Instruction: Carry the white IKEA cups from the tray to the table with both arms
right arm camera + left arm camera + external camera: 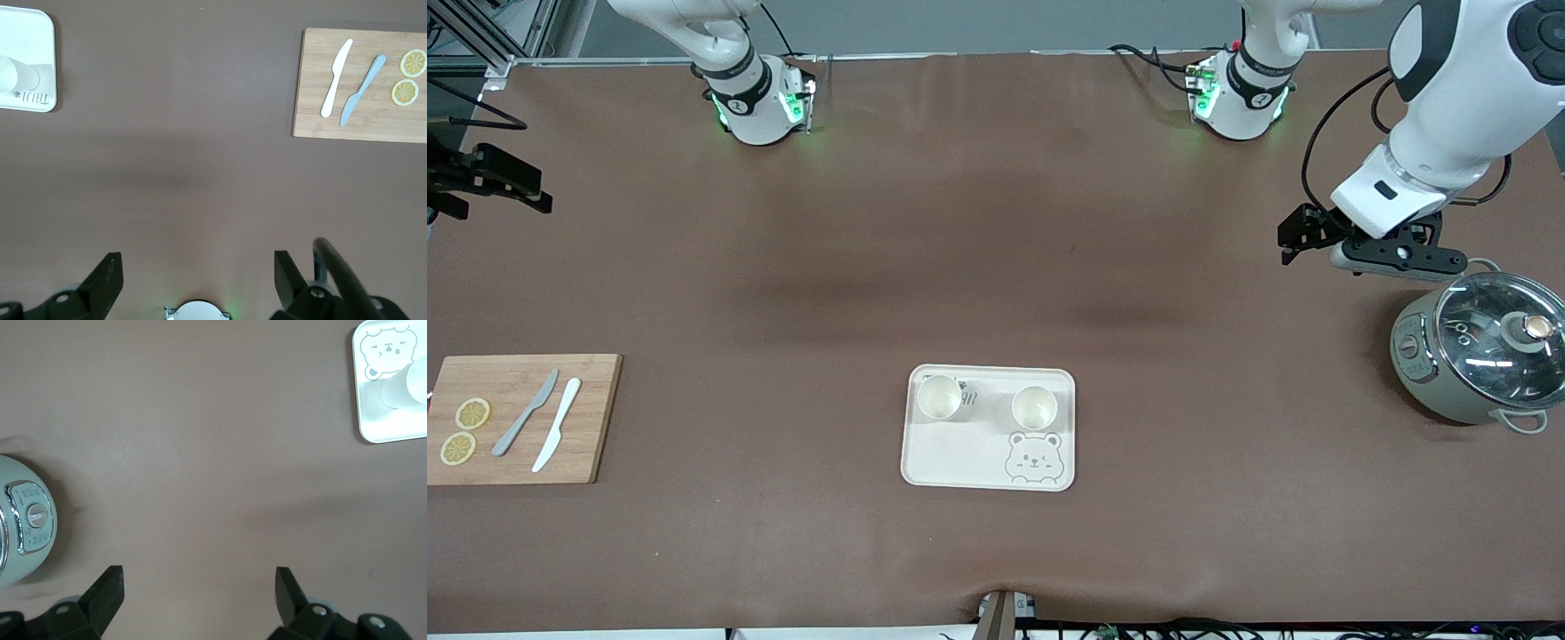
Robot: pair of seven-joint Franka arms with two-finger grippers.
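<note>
On the tray (989,462) at mid-bench, two white cups (939,396) (1034,408) are seen side by side, well apart from both hands; left hand (199,588) and right hand (197,273) are held wide open, empty.

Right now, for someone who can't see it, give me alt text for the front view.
A cream tray with a bear face lies on the brown table, holding two white cups. The left gripper hangs open over the table near a lidded cooker; a cutting board with knives and lemon slices lies toward the right arm's end.
</note>
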